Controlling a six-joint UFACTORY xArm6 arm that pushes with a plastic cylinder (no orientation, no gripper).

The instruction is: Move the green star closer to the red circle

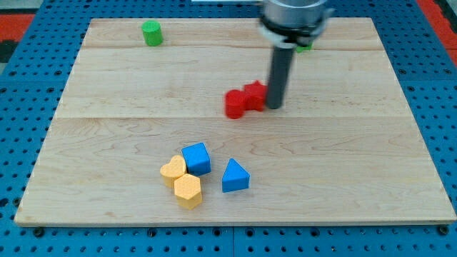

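Table: pale wooden board (107,143) of lengthwise planks, lying on a blue perforated base (21,107) that shows on all sides.
Room: only the blue base shows around the board, with a strip of red at each of the view's top corners.
Green star: a small green scrap (305,47) peeks out just right of the rod near the view's top edge; mostly hidden by the arm, so its shape cannot be made out.
Red circle: red block (235,104) near the board's middle, rounded, touching a second red block (254,95) on its right; which shape each has is hard to tell.
My tip: lower end of the dark rod (274,107), touching the right side of the second red block, below the green scrap and well apart from it.
Hand: the arm ends in a plain rod, so nothing spreads or pinches.
Green cylinder: upright (151,33), near the view's top left, far from the rest.
Lower cluster: blue block (196,158) touching two yellow blocks (173,170) (188,190); blue triangle (235,176) just to their right, apart.
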